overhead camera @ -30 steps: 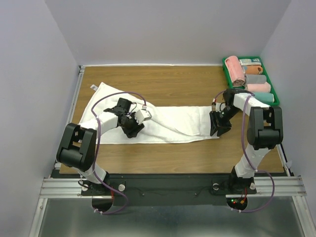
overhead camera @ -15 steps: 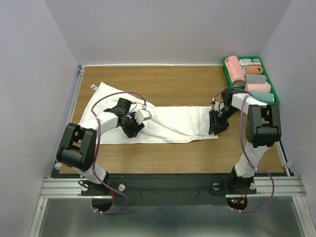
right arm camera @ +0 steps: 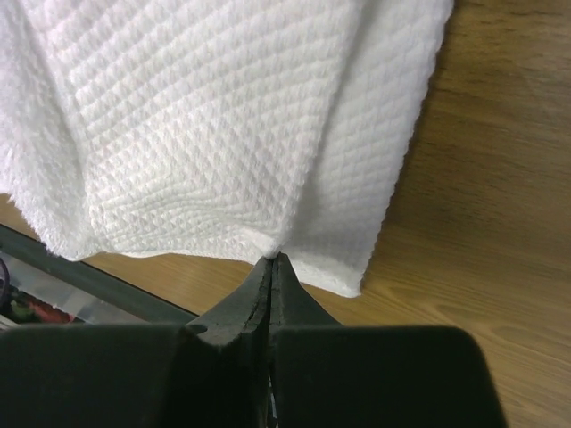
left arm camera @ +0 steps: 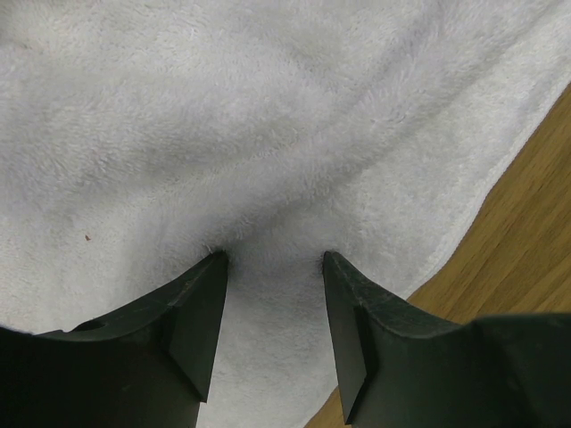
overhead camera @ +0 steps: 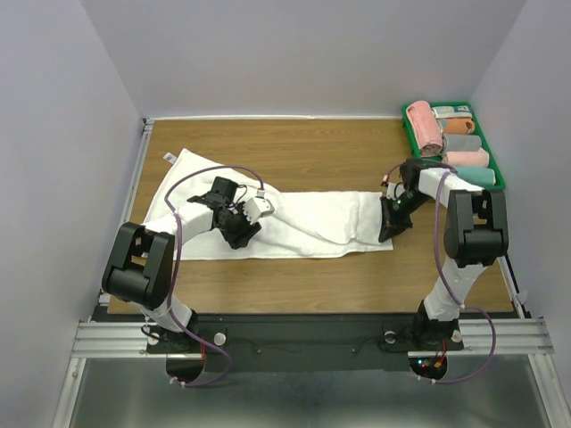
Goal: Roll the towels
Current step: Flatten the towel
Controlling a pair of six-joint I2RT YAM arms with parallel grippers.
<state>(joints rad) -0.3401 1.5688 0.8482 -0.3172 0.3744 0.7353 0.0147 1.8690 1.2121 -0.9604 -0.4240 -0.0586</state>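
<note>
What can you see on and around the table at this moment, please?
white towel: one, white, spread lengthwise across the middle of the table, with some folds.
label: one, grey, at the white towel's far left corner.
rolled towels: at least five, in pink, orange, grey and pale green, packed in the bin.
bin: one, green, at the table's far right corner.
table: one, brown wood.
arms: two, white and black, bases at the near edge.
left gripper: one, black, open, fingertips pressed on the white towel.
right gripper: one, black, shut on the white towel's right end.
</note>
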